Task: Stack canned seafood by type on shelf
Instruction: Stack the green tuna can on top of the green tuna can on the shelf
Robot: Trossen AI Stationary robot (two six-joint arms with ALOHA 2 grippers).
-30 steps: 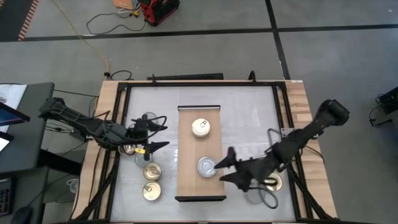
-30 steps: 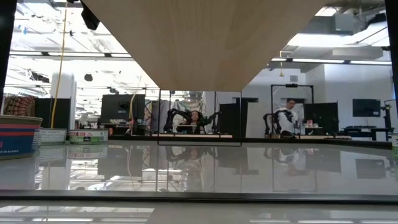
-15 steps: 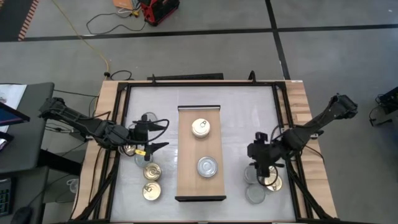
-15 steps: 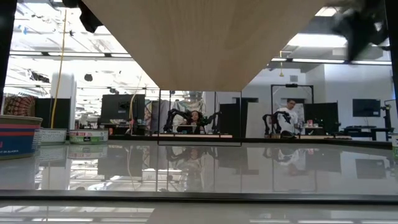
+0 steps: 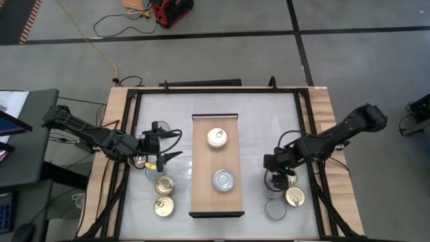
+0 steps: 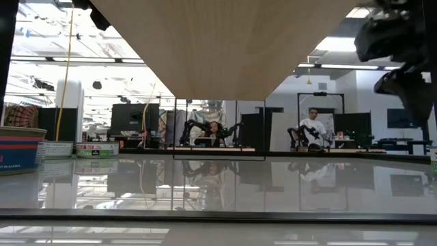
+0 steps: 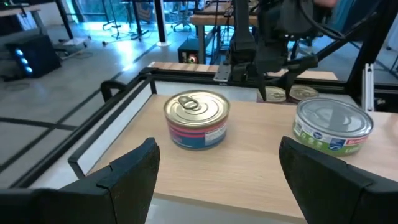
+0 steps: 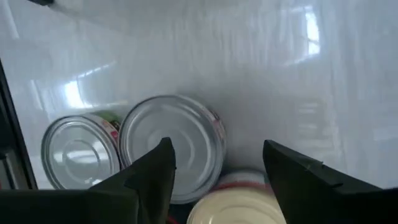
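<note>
High view: the shelf (image 5: 216, 202), a long light-wood board with dark end trim, stands raised above the white table (image 5: 255, 114) and carries two flat round cans. The gold-lidded can (image 5: 216, 138) sits toward the far end; the silver-lidded can (image 5: 224, 179) sits nearer the middle, apart from it. Three gold-lidded cans (image 5: 164, 185) lie on the table left of the shelf. Right of the shelf, a cluster of silver-lidded cans (image 8: 171, 144) and two gold-lidded tins rest on the table.

Compared with one second earlier, the right gripper (image 5: 273, 163) has left the shelf edge and now hangs over the right cluster, fingers partly open and closing. The left gripper (image 5: 169, 146) is unmoved beside the shelf, fingers wide apart and empty.
</note>
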